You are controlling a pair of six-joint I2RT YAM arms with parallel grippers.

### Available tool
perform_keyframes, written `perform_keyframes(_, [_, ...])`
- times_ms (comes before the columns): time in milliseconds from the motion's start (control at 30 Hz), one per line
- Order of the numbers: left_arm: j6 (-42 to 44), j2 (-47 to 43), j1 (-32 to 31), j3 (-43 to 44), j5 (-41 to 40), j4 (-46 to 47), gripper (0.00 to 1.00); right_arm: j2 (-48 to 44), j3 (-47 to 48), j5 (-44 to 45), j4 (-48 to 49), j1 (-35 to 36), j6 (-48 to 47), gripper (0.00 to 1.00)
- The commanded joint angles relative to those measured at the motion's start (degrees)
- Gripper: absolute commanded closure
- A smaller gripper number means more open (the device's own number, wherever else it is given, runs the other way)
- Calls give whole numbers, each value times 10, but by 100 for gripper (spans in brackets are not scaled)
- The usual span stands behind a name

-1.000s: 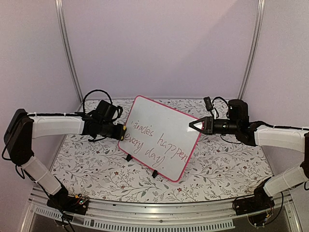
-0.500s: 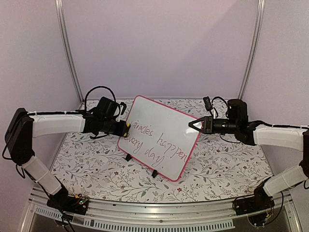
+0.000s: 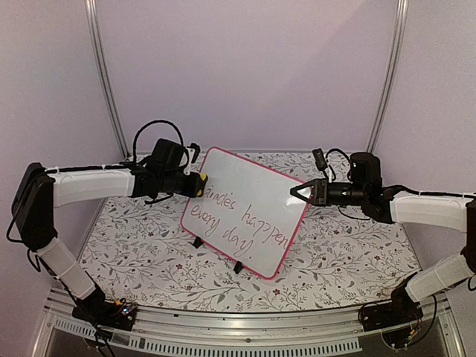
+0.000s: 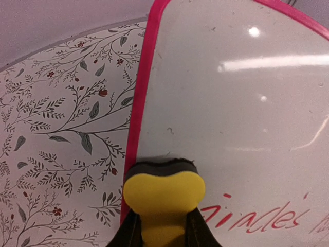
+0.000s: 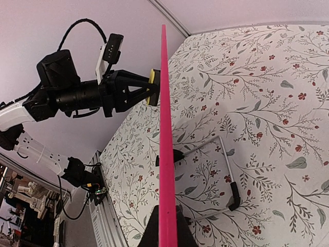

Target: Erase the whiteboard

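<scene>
Floral tabletop, whiteboard standing tilted at its middle.
I see my left gripper pinching a yellow eraser against its left edge; my right gripper clamps its right edge.

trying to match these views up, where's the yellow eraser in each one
top external: eraser left of centre, at the whiteboard's upper left edge.
left wrist: eraser bottom centre, close up, against the whiteboard.
right wrist: eraser a small yellow tip upper left of centre, just left of the whiteboard seen edge-on.
shared landmark: the whiteboard's pink frame.
</scene>
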Motion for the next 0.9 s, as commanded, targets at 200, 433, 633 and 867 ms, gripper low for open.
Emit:
perform_keyframes(200, [-44,-37,-13,-117,15,-5,100,43,-28,-46,-122,28,-86,100])
perform_keyframes(433, [-46,-36,-22,-120,28,15,100,48,-25,-46,-122,28,-85,100])
perform_keyframes(633, [-21,-3,-27,-36,18,22,100,49,-23,-45,-126,28,-86,100])
perform_keyframes(867, [6,32,-27,37,20,11,100,47,-24,-42,-128,28,-87,100])
